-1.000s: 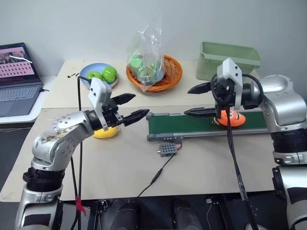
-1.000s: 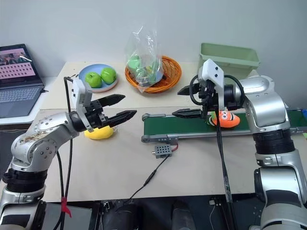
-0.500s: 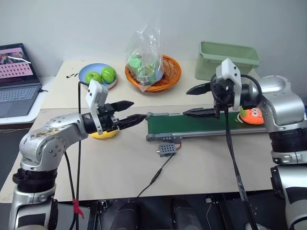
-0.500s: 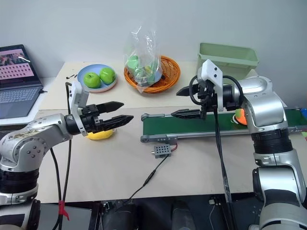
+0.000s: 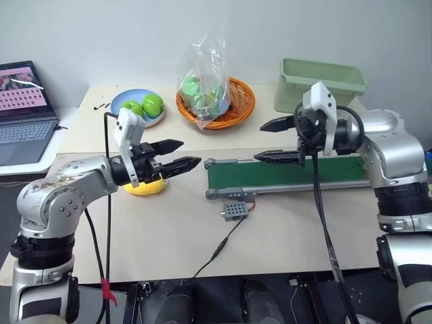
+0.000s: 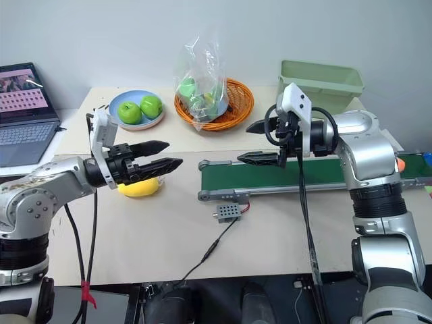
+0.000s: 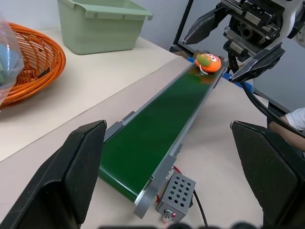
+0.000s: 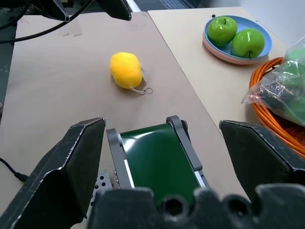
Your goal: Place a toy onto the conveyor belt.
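The orange toy (image 7: 208,62) with green leaves lies on the far right end of the dark-green conveyor belt (image 5: 283,174), free of both grippers; a sliver of it (image 6: 401,162) peeks out past my right arm. Above the belt's left half hovers my right gripper (image 5: 260,142), pointing left, open and holding nothing. My left gripper (image 5: 189,153) stands open and level just left of the belt's left end, above a yellow lemon toy (image 5: 150,186), with nothing between its fingers.
Along the back stand a blue plate of green apples (image 5: 138,104), an orange basket (image 5: 237,108) holding a plastic bag, and a pale green bin (image 5: 322,77). A laptop (image 5: 23,115) sits far left. A small grey box (image 5: 235,210) with a cable lies before the belt.
The toy has ridden along the belt from beside my right gripper to the far right end. My left gripper has rolled and pulled slightly left. The right gripper has kept still.
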`<state>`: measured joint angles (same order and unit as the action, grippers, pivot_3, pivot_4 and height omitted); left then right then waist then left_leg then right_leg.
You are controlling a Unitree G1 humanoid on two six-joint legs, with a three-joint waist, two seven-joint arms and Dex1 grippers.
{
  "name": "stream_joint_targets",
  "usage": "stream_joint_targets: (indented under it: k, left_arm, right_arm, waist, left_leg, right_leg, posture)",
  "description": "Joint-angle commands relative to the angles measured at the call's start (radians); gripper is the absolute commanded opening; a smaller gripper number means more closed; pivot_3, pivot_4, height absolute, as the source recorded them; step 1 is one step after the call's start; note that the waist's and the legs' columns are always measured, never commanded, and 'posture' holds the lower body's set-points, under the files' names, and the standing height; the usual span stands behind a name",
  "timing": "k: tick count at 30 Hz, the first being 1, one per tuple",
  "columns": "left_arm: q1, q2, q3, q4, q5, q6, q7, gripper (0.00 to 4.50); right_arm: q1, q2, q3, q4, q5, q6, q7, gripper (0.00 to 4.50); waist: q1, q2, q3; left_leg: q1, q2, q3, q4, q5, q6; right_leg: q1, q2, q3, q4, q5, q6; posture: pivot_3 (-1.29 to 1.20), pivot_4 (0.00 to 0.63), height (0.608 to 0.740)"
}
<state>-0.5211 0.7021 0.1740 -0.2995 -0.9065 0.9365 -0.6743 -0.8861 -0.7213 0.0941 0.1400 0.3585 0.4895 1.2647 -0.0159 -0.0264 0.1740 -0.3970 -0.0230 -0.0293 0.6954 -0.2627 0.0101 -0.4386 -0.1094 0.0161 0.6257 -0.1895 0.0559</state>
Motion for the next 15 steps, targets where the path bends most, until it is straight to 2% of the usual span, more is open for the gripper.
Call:
stream_joint_targets:
  k: [1, 15]
  left_arm:
    - [-0.03, 0.013, 0.028, -0.031, -0.015, 0.002, 0.005, 4.46]
    - [-0.027, 0.019, 0.046, -0.047, -0.028, 0.013, 0.02, 4.46]
  right_arm:
    - [-0.013, 0.002, -0.036, -0.015, 0.014, -0.018, -0.009, 4.5]
    - [-0.02, 0.027, -0.032, -0.004, 0.011, -0.018, -0.02, 4.5]
  waist:
    - [0.0, 0.0, 0.0]
    - [0.0, 0.0, 0.0]
  left_leg:
    - [0.0, 0.0, 0.0, 0.0, 0.0, 0.0]
    - [0.0, 0.0, 0.0, 0.0, 0.0, 0.0]
  right_leg:
    - [0.0, 0.0, 0.0, 0.0, 0.0, 0.0]
    - [0.0, 0.0, 0.0, 0.0, 0.0, 0.0]
  posture:
    - [0.0, 0.15, 0.74]
    - [0.0, 0.15, 0.74]
